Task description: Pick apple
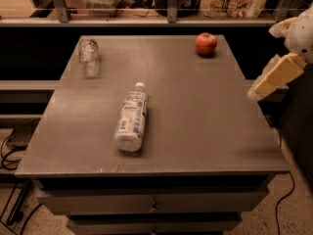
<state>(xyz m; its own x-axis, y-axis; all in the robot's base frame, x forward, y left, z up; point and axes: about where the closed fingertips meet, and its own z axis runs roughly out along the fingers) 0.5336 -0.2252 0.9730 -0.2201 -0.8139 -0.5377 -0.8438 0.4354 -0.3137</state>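
The apple (pixel 206 43) is small, round and red, and sits near the far right corner of the grey table (pixel 195 131). My gripper (pixel 272 78) is cream-coloured and hangs at the right edge of the view, over the table's right edge. It is nearer to me than the apple, to the apple's right, and apart from it. Nothing shows in the gripper.
A labelled plastic bottle (pixel 131 118) lies on its side in the middle of the table. A clear crumpled bottle (pixel 89 56) lies at the far left. A railed shelf (pixel 166 13) with bags and boxes runs behind the table. Cables (pixel 10 151) lie on the floor at left.
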